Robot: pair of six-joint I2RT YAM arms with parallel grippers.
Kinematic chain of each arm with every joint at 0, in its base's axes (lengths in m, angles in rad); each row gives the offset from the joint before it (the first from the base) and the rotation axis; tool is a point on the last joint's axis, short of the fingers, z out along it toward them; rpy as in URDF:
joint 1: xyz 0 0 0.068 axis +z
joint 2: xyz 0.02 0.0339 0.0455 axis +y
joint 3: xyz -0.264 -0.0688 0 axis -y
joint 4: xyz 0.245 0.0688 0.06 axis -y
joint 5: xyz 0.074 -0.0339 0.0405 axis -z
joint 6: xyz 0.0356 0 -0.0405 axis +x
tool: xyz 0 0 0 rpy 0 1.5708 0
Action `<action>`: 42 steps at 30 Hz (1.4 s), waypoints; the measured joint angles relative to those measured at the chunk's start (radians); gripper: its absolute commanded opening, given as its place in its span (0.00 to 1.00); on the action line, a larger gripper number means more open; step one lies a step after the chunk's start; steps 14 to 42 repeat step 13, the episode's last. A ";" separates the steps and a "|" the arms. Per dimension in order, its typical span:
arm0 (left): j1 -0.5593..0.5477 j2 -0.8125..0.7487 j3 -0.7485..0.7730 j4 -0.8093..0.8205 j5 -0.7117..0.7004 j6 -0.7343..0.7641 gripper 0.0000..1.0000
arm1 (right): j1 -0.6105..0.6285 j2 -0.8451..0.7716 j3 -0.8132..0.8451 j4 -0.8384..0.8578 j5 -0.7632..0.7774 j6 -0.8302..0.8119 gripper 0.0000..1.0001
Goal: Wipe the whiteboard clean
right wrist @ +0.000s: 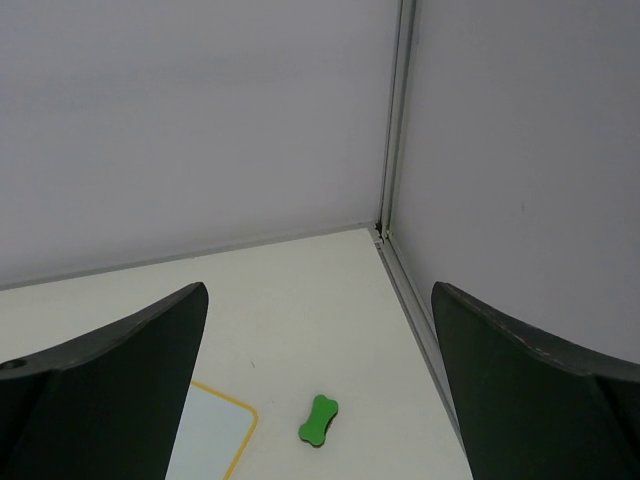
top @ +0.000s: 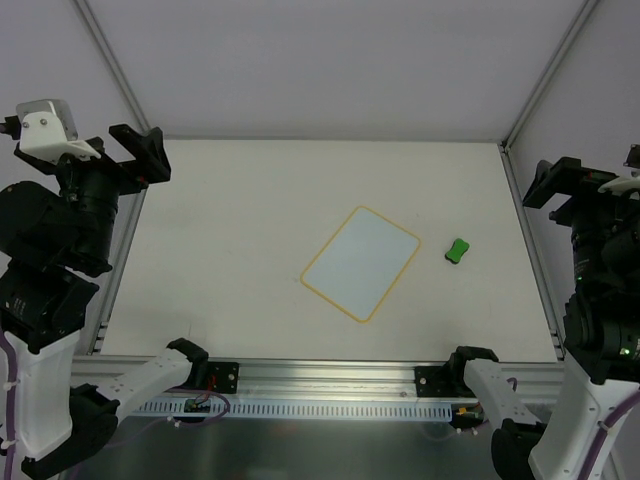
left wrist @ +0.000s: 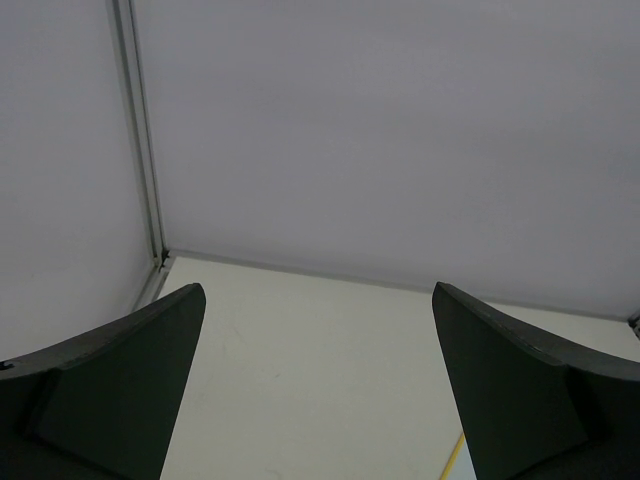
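The whiteboard [top: 361, 263], white with a yellow-orange border, lies flat and turned at an angle near the middle of the table; I see no writing on it. Its corner [right wrist: 210, 435] shows in the right wrist view, and a sliver of its yellow edge [left wrist: 455, 462] in the left wrist view. A green bone-shaped eraser [top: 456, 250] [right wrist: 318, 420] lies just right of the board, apart from it. My left gripper [top: 148, 152] [left wrist: 318, 290] hangs open high over the table's left edge. My right gripper [top: 552, 185] [right wrist: 319, 288] is open above the right edge. Both hold nothing.
White enclosure walls with aluminium posts [top: 110, 60] close in the table at the back and both sides. An aluminium rail [top: 320, 375] with the arm bases runs along the near edge. Side rails [right wrist: 415, 310] border the table [top: 250, 220].
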 measured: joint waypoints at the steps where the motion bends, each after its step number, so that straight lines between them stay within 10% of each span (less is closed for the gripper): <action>1: 0.000 -0.001 -0.001 -0.003 0.000 0.000 0.99 | 0.000 -0.002 -0.001 0.000 -0.004 0.000 0.99; 42: 0.000 -0.009 -0.038 -0.011 0.005 -0.002 0.99 | 0.000 -0.023 -0.016 0.011 -0.022 -0.004 0.99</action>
